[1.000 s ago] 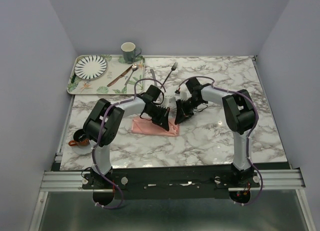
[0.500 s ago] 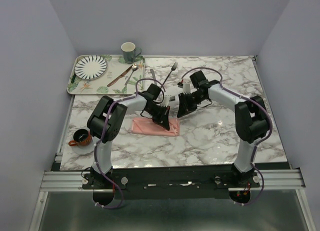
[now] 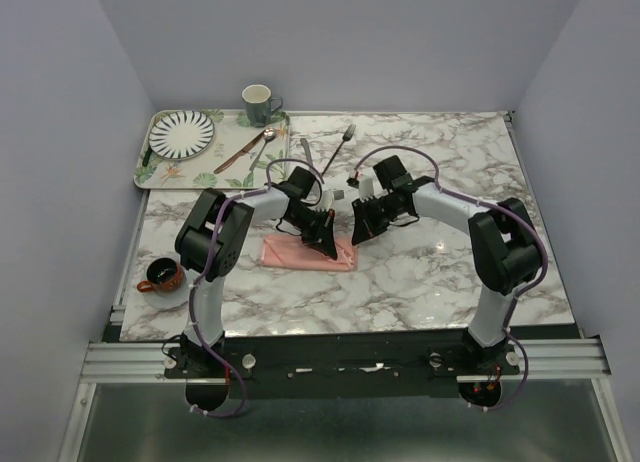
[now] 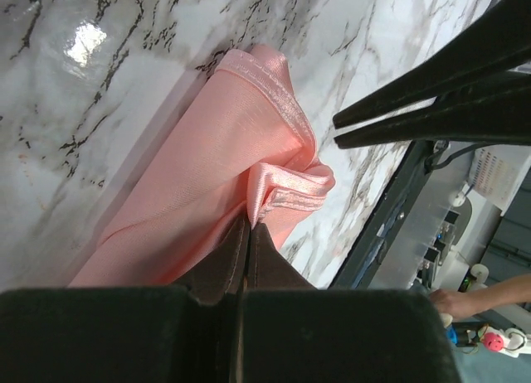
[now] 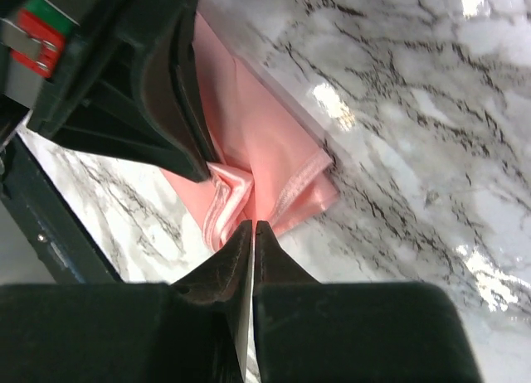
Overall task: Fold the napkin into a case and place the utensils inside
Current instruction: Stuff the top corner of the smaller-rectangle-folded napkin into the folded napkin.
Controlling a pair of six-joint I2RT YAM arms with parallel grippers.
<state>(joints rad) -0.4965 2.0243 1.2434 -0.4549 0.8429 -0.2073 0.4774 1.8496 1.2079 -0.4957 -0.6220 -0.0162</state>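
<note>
The salmon-pink napkin [image 3: 296, 253] lies folded into a narrow strip on the marble table. My left gripper [image 3: 329, 248] is shut on a raised fold at the strip's right end [image 4: 286, 184], its tips [image 4: 249, 224] pinching the cloth. My right gripper [image 3: 356, 236] faces it from the right. Its jaws are closed to a hairline, tips [image 5: 253, 225] at the napkin's [image 5: 274, 151] end, with no cloth seen between them. The fork [image 3: 341, 145] and knife [image 3: 306, 151] lie on the table behind the arms.
A leafy tray [image 3: 146, 175] at the back left carries a striped plate [image 3: 181, 133], a spoon [image 3: 263, 145] and a brown-handled utensil [image 3: 236, 157]. A green mug [image 3: 258, 104] stands at its far corner. A small dark cup [image 3: 159, 274] sits at the table's left edge.
My right gripper rose a little but stayed by the napkin's right end with its jaws narrowing. The left gripper kept its pinch on the fold.
</note>
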